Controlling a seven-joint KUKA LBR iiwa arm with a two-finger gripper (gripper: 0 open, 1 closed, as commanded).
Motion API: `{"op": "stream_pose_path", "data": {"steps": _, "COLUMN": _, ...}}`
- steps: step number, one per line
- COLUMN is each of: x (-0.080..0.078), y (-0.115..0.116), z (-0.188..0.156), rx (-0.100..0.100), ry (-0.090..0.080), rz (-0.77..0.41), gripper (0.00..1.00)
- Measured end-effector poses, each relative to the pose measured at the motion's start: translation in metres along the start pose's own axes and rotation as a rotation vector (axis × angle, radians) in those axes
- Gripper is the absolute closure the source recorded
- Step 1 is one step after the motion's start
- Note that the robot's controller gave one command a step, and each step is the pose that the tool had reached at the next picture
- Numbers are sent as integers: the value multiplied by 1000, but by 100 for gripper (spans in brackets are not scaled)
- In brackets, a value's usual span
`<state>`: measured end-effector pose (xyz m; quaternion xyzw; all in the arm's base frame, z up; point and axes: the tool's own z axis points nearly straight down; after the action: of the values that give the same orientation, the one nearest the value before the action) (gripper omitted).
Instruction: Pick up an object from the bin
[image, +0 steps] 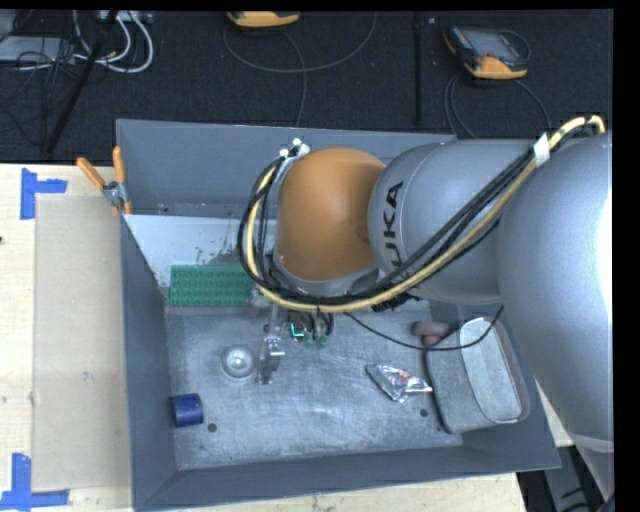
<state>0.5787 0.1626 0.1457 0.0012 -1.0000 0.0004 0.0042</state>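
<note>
My gripper (269, 362) hangs low over the bin floor, left of centre, below the arm's orange cover. Just to its left, almost touching it, lies a small round silvery cap (238, 362). Behind them, against the sloped back-left wall, sits a green studded block (209, 285). A small blue cylinder (186, 409) rests near the front-left corner, well apart from the gripper.
A crumpled piece of foil (399, 382) lies right of centre. A grey oval pouch (487, 383) leans on the right wall, with a small pink thing (432, 335) behind it. The arm and its cables cover the bin's back right.
</note>
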Motion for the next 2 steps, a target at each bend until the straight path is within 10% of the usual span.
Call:
{"op": "stream_pose_path", "data": {"steps": 1, "x": 33, "y": 23, "z": 60, "rx": -3, "ry": -17, "rz": -33, "gripper": 0}}
{"op": "stream_pose_path", "data": {"steps": 2, "x": 4, "y": -59, "z": 70, "rx": 3, "ry": -12, "rz": -21, "gripper": 0}}
